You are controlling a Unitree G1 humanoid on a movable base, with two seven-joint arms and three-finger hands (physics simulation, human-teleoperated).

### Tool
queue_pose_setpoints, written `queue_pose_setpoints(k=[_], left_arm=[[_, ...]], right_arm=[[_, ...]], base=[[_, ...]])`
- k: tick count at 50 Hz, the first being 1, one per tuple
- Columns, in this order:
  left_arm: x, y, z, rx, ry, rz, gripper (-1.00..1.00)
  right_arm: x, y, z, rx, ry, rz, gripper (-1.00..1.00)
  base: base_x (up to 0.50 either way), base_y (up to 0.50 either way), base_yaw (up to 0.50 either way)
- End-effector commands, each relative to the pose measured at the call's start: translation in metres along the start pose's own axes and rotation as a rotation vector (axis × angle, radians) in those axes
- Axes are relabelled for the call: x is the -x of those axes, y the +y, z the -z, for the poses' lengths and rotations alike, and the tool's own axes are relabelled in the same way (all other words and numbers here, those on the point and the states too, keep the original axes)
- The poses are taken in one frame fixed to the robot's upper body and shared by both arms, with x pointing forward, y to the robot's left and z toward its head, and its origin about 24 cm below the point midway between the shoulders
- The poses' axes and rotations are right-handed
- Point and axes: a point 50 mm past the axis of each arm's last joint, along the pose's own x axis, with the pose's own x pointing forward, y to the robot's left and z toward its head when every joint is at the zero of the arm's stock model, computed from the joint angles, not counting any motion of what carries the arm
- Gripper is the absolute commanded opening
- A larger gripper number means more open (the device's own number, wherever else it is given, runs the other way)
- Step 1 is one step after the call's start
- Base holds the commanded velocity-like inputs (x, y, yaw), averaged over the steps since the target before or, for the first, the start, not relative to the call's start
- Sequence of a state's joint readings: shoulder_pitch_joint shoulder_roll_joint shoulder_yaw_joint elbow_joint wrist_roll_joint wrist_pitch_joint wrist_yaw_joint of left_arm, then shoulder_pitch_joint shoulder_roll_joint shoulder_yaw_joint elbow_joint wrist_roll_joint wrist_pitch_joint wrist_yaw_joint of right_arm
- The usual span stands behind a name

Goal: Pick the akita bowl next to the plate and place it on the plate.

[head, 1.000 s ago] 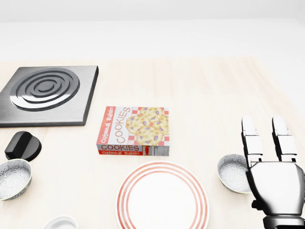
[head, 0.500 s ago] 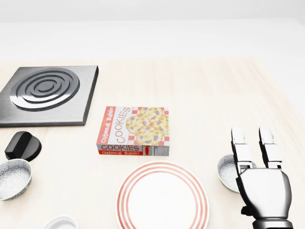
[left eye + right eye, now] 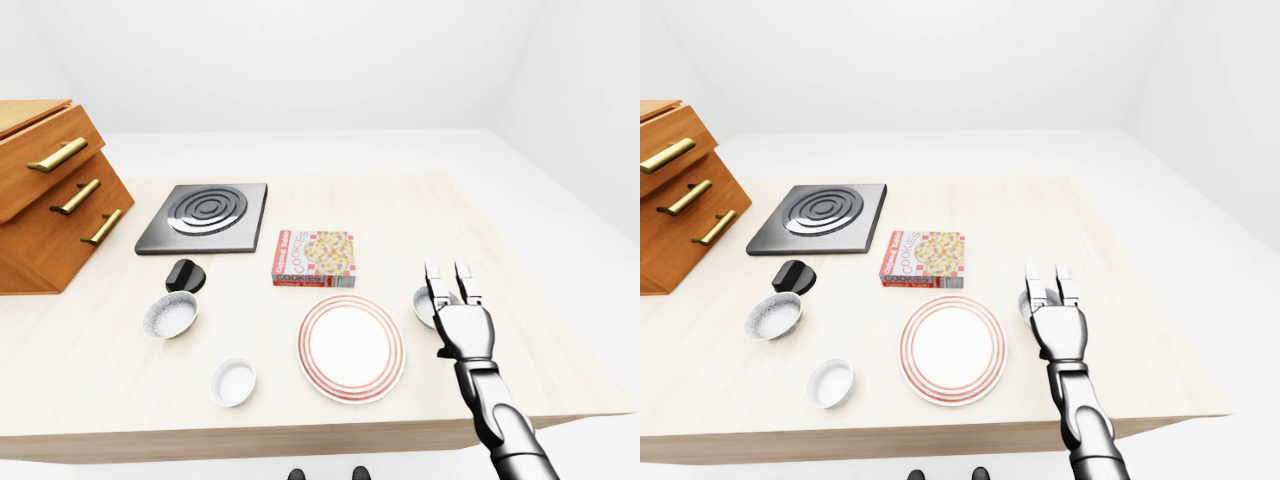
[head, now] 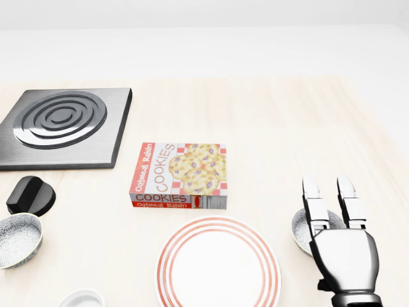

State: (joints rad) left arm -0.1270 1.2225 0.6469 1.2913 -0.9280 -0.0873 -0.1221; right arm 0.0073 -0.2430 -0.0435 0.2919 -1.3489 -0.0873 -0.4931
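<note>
Since 1.0 s ago: right hand (image 4: 339,246) has slid left and slightly down in the head view; camera unchanged, nothing else displaced. Its fingers (image 4: 311,203) now overlap more of the akita bowl (image 4: 302,230) than before.

Hand state: the two visible fingers are stretched straight and apart, nothing clasped. Thumb hidden behind the palm. Left hand does not show.

Why so, as a judgement: the hand is being lined up over the bowl before a grasp, with fingers kept extended so they can drop past the rim. Contact with the bowl cannot be told from these views.

Task thing: the bowl sits on the table (image 4: 287,128) at lower right of the head view, just right of the plate (image 4: 217,268) and apart from it. It is small and round, with a grey speckled inside and a pale rim; its right part is covered by the hand. Plate is white with red rings, bare.

A similar speckled bowl (image 4: 16,238) sits at the far left edge, well apart from the plate, so it is not the target
</note>
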Motion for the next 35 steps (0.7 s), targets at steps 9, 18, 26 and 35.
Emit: queue_pose_setpoints(k=[9,18,26,35], left_arm=[[0.000,0.000,0.000,0.000,0.001,0.000,1.00],[0.000,0.000,0.000,0.000,-0.001,0.001,1.00],[0.000,0.000,0.001,0.000,0.002,0.000,1.00],[0.000,0.000,0.003,0.002,0.007,0.001,1.00]], right_arm=[[-0.007,0.016,-0.001,0.032,-0.029,-0.055,1.00],[-0.012,0.019,0.002,0.028,-0.022,-0.069,1.00],[-0.015,0.023,0.005,0.029,-0.014,-0.095,1.00],[-0.015,0.033,0.005,0.035,-0.018,-0.149,1.00]], base=[[0.00,0.00,0.00],[0.00,0.00,0.00],[0.00,0.00,0.00],[0.00,0.00,0.00]])
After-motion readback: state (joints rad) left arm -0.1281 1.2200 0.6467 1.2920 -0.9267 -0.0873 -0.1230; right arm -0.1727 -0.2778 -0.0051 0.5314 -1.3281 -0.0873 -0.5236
